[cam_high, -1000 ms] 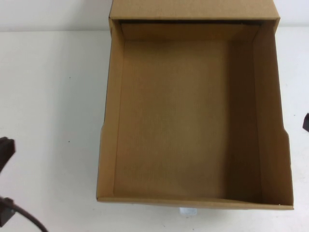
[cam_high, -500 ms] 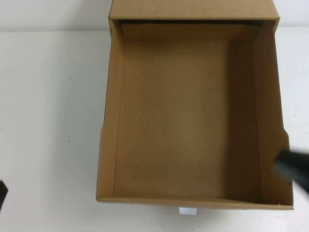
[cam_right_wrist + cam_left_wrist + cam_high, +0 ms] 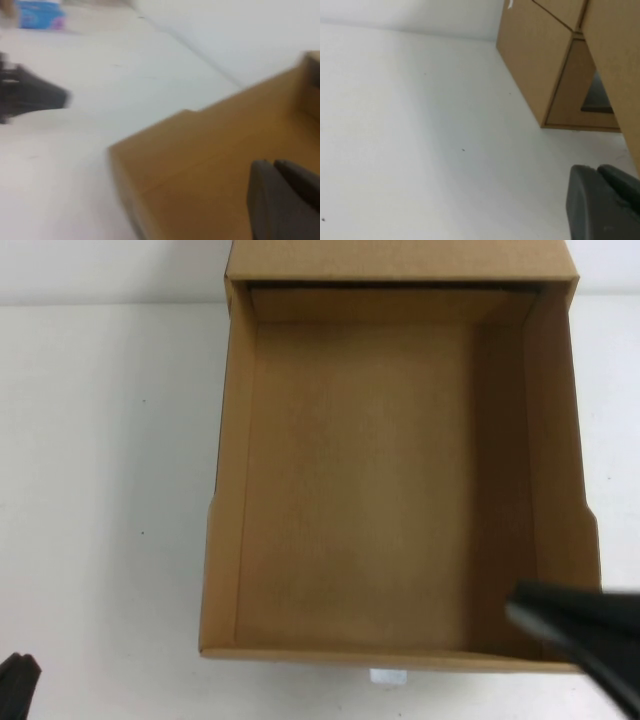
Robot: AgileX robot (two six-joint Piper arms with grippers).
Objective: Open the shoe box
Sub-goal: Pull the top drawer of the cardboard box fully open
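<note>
Two grippers in view, and only one is anywhere near the job. Our right gripper [image 3: 520, 612] sits over the near right corner of the shoe box [image 3: 225, 540], fingers clenched together with nothing between them. Our left gripper [image 3: 18, 680] is down at the near left edge of the table [image 3: 100, 440], well apart from the box. From its wrist view the fingers look pinched shut on nothing too.

The box sits in the middle of the table and already looks open to us. The lid [image 3: 400, 258] is folded back at the far side and the inside is bare cardboard. As far as we can judge, the long axis runs away from the robot, near to far, and the hinge side lies along the far edge. If anything's left to do, the right arm is clearly the closer one. It's at the near end though, with the lid at the far end.

On labels there's nothing we can read. The cardboard is plain brown, with no brand showing. A small white tag [image 3: 388, 676] peeks out under the front edge, too small to make out. A blurry blue thing [image 3: 40, 14] shows far off in the right wrist view, and it's illegible.
</note>
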